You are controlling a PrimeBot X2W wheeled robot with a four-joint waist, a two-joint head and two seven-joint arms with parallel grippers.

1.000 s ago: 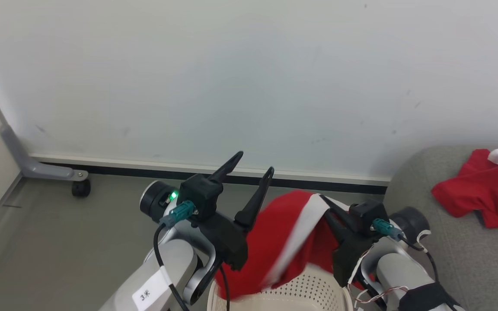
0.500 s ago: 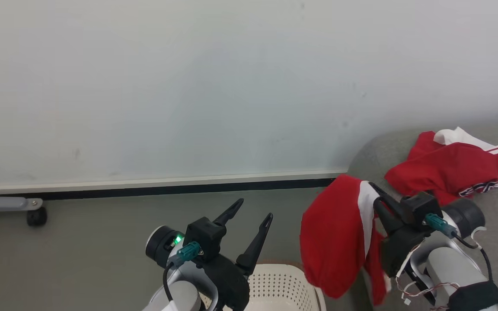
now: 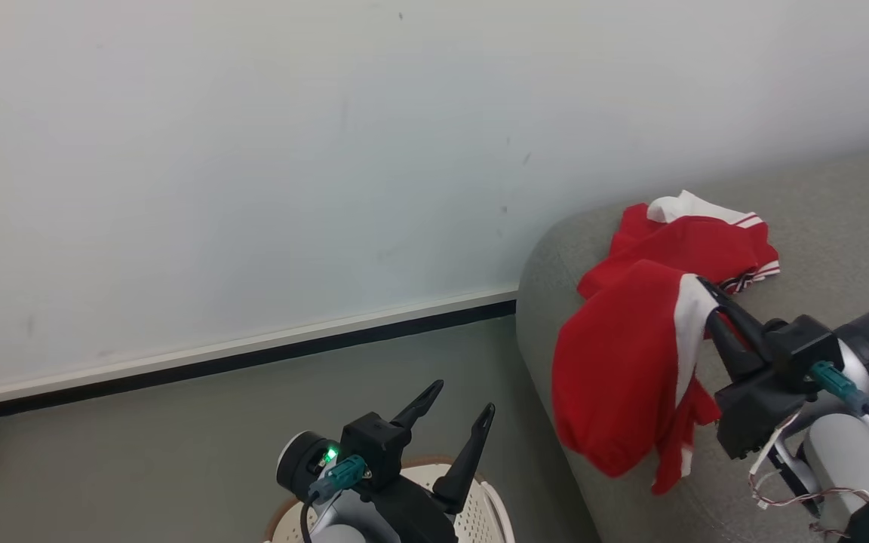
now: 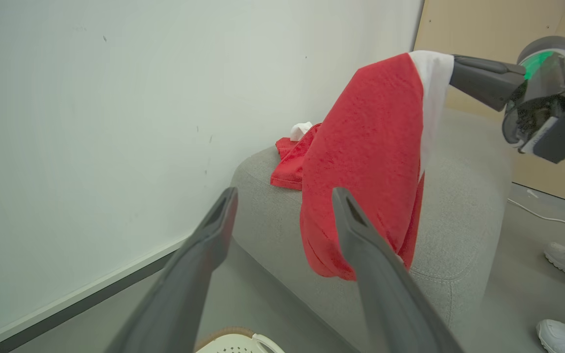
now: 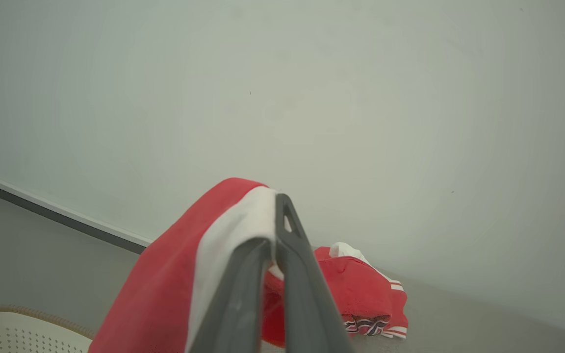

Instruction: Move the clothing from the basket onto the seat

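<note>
Seen from the head view, the right gripper (image 3: pixel 704 288) has its fingers pressed together on the white trim of a red garment (image 3: pixel 619 369), which hangs free over the rounded end of the grey couch (image 3: pixel 842 249). The red jersey (image 3: pixel 687 245) lies crumpled on the couch just beyond it. The left gripper (image 3: pixel 462 398) is off the couch's end with its fingers spread and nothing between them, above the cream basket (image 3: pixel 490 507), which stands on the floor (image 3: pixel 140 452) beside the couch. In the left wrist view, the garment (image 4: pixel 366 162) drapes down in front of the couch's end, its lower hem partway down the couch's side, and a person's white shoes (image 4: pixel 559 255) show on the floor past the couch's far side. In the right wrist view, the closed fingers grip only a narrow fold of white trim, with the jersey (image 5: pixel 361 289) on the couch beyond them. The likely trouble is a drop too near the couch's end: most of the cloth appears to hang over the curve, so its own weight could drag it off onto the floor. The thin pinch on the trim could also slip before the garment is far enough over the couch.
</note>
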